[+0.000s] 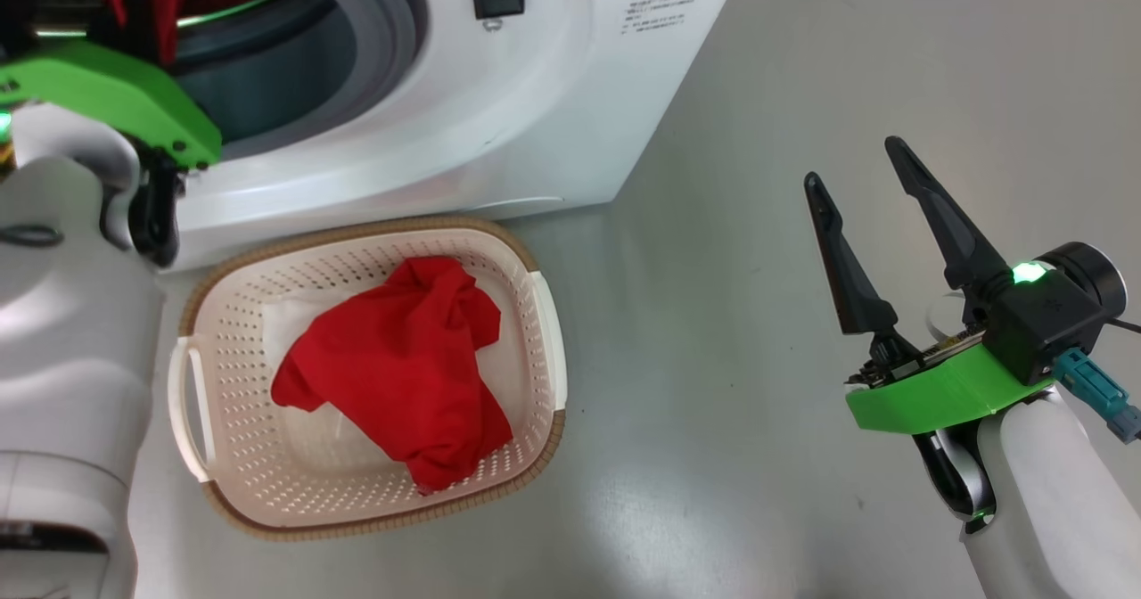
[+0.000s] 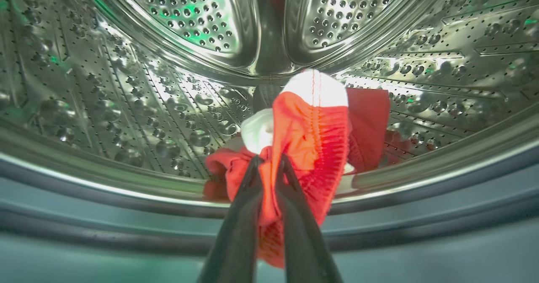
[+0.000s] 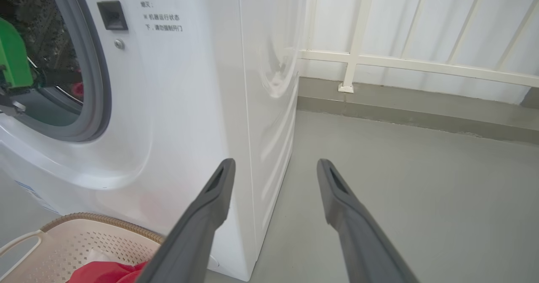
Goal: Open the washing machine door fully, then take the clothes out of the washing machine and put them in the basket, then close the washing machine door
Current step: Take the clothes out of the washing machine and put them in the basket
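Left gripper [image 2: 269, 160] inside washing machine [image 1: 544, 91], past grey rubber ring [image 1: 392, 20], at front lip of steel drum [image 2: 168, 85]. Fingers pinched together on red garment [image 2: 320, 144]. Fabric bunched between tips, white patch at top, rest draped over drum lip. Second red garment [image 1: 401, 358] lies crumpled in basket [image 1: 544, 314]. Basket on floor [image 1: 758, 403], just before machine front. Right gripper [image 1: 851, 164] off to right over floor, well apart from basket. Fingers spread wide, holding nothing.

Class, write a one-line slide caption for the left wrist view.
Left gripper shut on a bright red fabric garment inside the perforated steel drum.
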